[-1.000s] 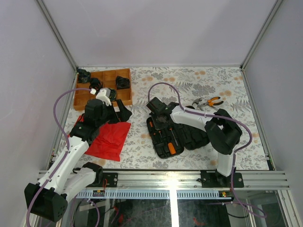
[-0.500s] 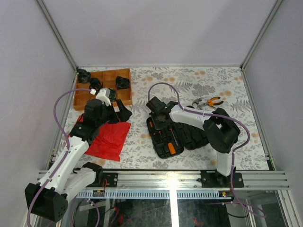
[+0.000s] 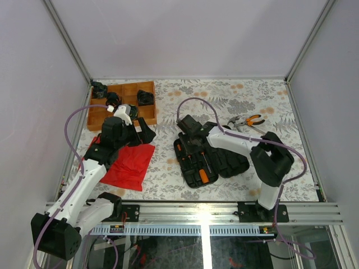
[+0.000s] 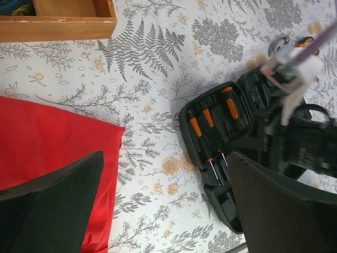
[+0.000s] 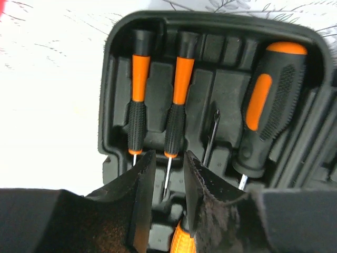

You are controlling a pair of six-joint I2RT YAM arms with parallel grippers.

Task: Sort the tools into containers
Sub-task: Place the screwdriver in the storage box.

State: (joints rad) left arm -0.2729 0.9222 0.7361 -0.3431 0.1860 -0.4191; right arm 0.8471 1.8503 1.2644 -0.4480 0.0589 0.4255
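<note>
The black tool case (image 3: 220, 163) lies open mid-table. In the right wrist view, its moulded slots (image 5: 210, 58) hold two slim orange-and-black screwdrivers (image 5: 138, 105) (image 5: 178, 100), another screwdriver's shaft (image 5: 210, 138) and a thick-handled screwdriver (image 5: 268, 105). My right gripper (image 5: 168, 164) (image 3: 192, 144) hovers low over the case. It is open a little, its jaws either side of the second screwdriver's thin shaft without touching it. An orange handle (image 5: 181, 240) shows below the jaws. Orange-handled pliers (image 3: 247, 121) lie on the table behind the case. My left gripper (image 4: 166, 155) (image 3: 140, 134) stands wide open and empty.
A compartmented wooden tray (image 3: 101, 116) (image 4: 58, 27) with black items sits at the back left. A red cloth (image 3: 129, 159) (image 4: 47, 137) lies under the left arm. The right arm's purple cable (image 3: 193, 101) loops above the case.
The right jaws have parted slightly from shut, leaving the slim screwdriver lying in its slot. The right arm's elbow shifted a little to the right. The left arm has not moved.
</note>
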